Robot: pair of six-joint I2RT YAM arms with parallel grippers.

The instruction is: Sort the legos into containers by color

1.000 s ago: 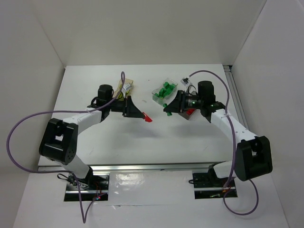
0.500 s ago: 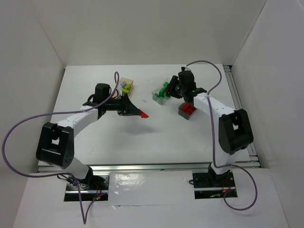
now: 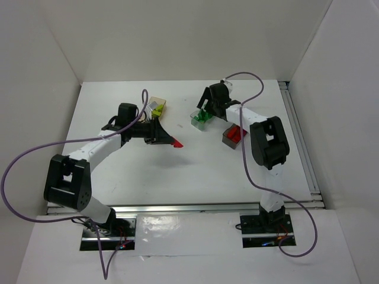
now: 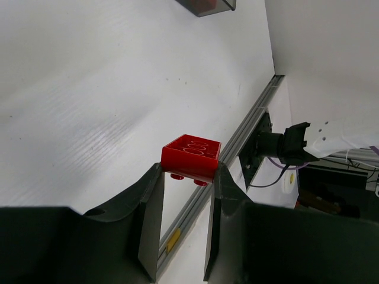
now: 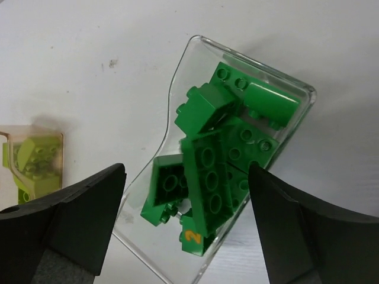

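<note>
On the smooth white worktop (image 3: 177, 171), the see-through amber plastic tub (image 5: 35, 131) at the far left holds lime bricks (image 5: 32, 163). The left end effector (image 4: 186, 173) pinches a shiny red studded brick (image 4: 190, 157) in the air. The right end effector (image 5: 186, 177), spread wide and empty, hangs over the clear tub (image 5: 194, 64) of dark green bricks (image 5: 207, 165). The arm partly hides the smoky grey tub (image 3: 227, 138).

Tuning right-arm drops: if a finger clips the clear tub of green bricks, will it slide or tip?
Probably slides rather than tips: the clear tub looks low and wide, flat on the smooth white table. Likely light: thin see-through walls, only small green bricks inside. Those lie in a loose pile, so a knock may shift them.
</note>
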